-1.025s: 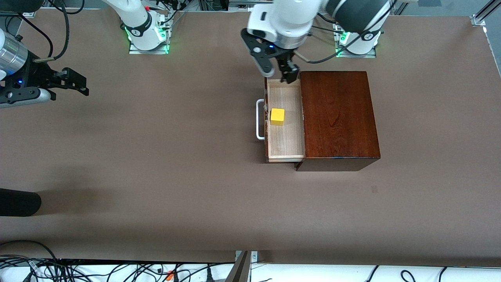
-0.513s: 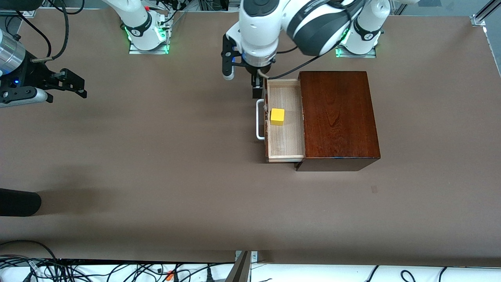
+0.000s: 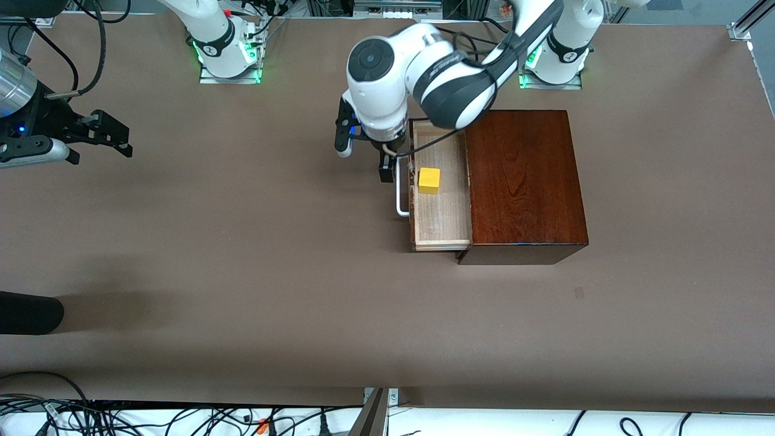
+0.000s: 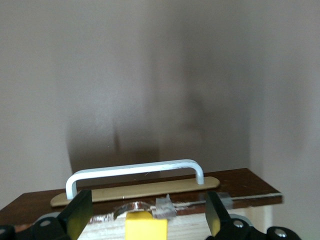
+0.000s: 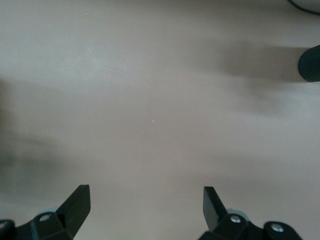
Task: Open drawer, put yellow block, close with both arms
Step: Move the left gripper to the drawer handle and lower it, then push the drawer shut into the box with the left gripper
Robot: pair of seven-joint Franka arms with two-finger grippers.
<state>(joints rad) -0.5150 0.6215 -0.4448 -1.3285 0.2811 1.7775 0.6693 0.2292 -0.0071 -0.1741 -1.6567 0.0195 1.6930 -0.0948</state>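
Note:
The drawer (image 3: 439,221) stands pulled out of the reddish-brown wooden box (image 3: 524,181), its white handle (image 3: 402,189) toward the right arm's end of the table. The yellow block (image 3: 429,180) lies inside on the pale tray floor. My left gripper (image 3: 385,168) is still well above the table in front of the drawer, at the handle's end that lies farther from the front camera. In the left wrist view it (image 4: 147,196) is open, with the handle (image 4: 135,171) and the block (image 4: 145,228) showing between its fingers. My right gripper (image 3: 116,136) waits open over bare table (image 5: 145,192).
A black rounded object (image 3: 29,312) lies at the table's edge at the right arm's end, nearer the front camera; it also shows in the right wrist view (image 5: 310,63). Cables (image 3: 151,418) run below the near edge. Brown table (image 3: 254,254) spreads in front of the drawer.
My left arm swung from over the drawer's far corner round to the drawer's front and came down toward the handle. The right gripper drifted slightly. Drawer and block stayed put.

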